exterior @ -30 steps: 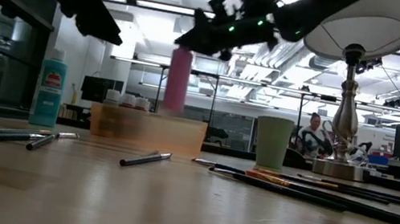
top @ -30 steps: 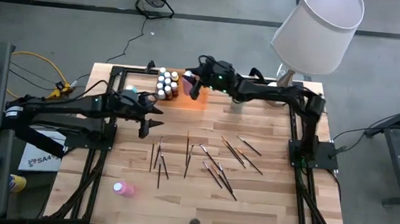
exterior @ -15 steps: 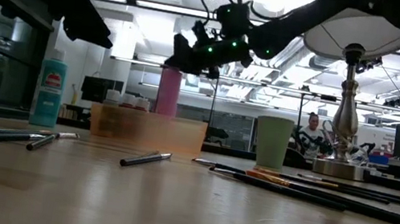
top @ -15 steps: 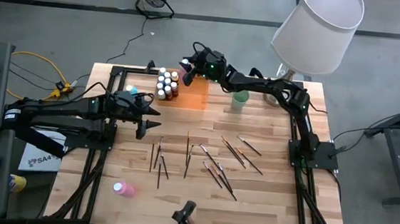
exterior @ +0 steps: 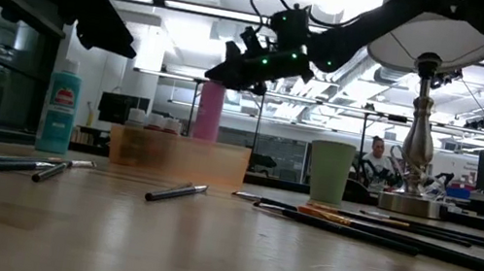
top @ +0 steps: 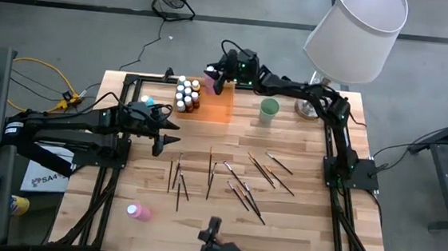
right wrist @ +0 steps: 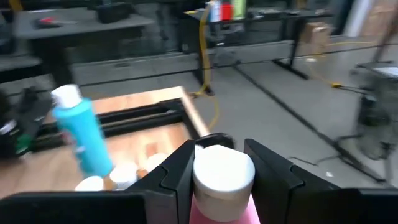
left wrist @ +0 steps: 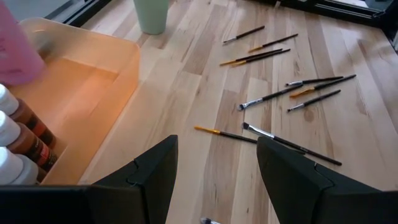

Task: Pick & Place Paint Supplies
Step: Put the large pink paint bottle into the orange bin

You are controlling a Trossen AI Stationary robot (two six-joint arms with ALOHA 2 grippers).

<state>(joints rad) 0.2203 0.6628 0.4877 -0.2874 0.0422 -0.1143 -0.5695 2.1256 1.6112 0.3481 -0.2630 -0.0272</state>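
My right gripper [top: 214, 77] hangs over the far end of the translucent orange tray [top: 219, 111], shut on a tall pink paint bottle [exterior: 210, 110] with a white cap. The bottle stands upright, its base hidden behind the tray wall [exterior: 179, 157]. Several small white-capped bottles [top: 185, 93] stand in the tray's left part. Thin dark paintbrushes [top: 236, 178] lie scattered on the wooden table. A small pink bottle [top: 139, 212] stands upright near the near-left corner. My left gripper [top: 163, 139] is open and waits above the table, left of the brushes. My right gripper holds the pink bottle by its white cap [right wrist: 224, 171], pinched between the two fingers, one on each side. The fingers [exterior: 233, 73] come at it from above and from the right, slanting down. The bottle hangs upright inside the tray; whether its base rests there is hidden.
A teal bottle [top: 146, 101] stands left of the tray. The pale green cup [top: 268, 109] stands right of it, and a lamp [top: 351, 35] fills the far-right corner. Bare wood [top: 296, 227] lies near the table's near-right part.
My right gripper has carried the pink bottle toward the table's far-left and lowered it into the tray's far end, keeping it upright; in the last half second it has barely moved.
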